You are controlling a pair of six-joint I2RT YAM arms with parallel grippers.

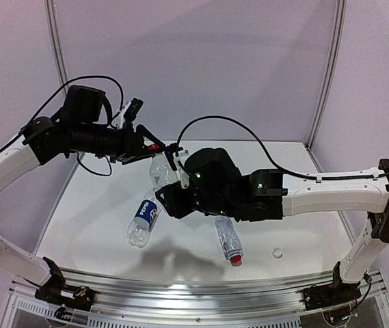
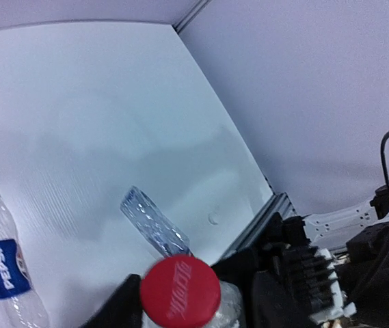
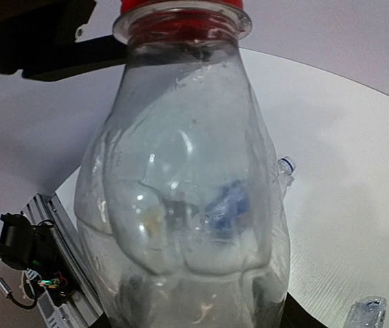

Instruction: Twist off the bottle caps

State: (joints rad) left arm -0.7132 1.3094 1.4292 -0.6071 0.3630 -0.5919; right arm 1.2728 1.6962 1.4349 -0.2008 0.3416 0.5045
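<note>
The right gripper (image 1: 168, 183) clamps the clear bottle (image 3: 187, 205) aloft, its arm reaching leftward. The left gripper (image 1: 152, 149), partly spread, flanks the red cap (image 2: 180, 287); I can't tell whether it grips.

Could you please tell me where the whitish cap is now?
In the top view, the whitish cap lies on the right half of the table, right of the lying red-capped bottle.

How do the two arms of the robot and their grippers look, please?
The left arm and right arm have white tubular links and black joints. Loose black cables run along them. The left gripper and right gripper are black; small green lights glow on the right arm.
</note>
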